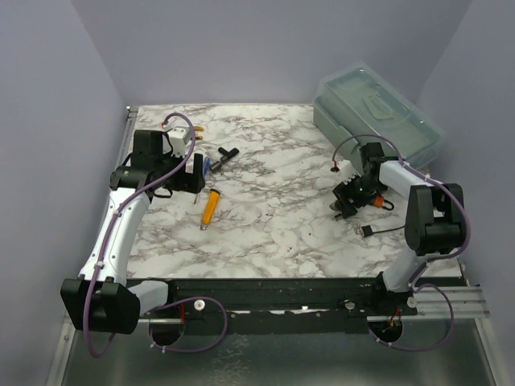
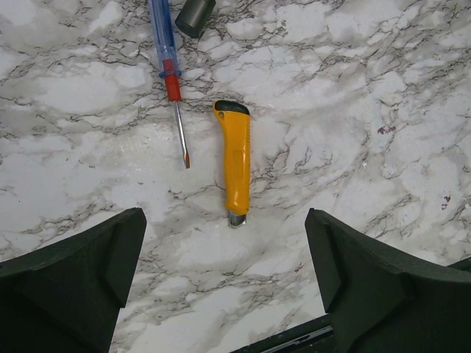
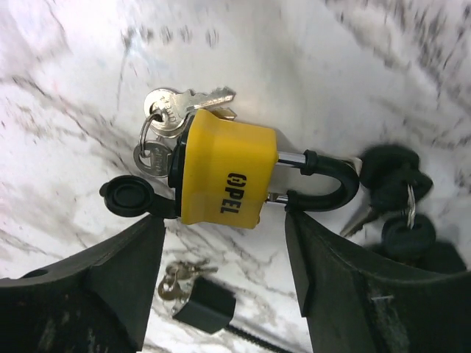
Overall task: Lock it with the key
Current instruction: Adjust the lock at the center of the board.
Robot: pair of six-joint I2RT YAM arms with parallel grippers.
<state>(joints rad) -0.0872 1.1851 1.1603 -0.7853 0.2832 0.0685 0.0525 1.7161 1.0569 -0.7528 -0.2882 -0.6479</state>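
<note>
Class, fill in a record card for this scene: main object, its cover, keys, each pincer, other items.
Main object: yellow padlock, held just over the marble table
Cover: black cap flipped open
Keys: silver bunch at the padlock's keyhole end; inserted or not, cannot tell
Right pincer: part open, gripping the padlock
Left pincer: open, above a yellow utility knife
Other items: screwdriver, black keys, plastic box

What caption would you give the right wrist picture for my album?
Right gripper holding a yellow padlock, keys at its base.
</note>
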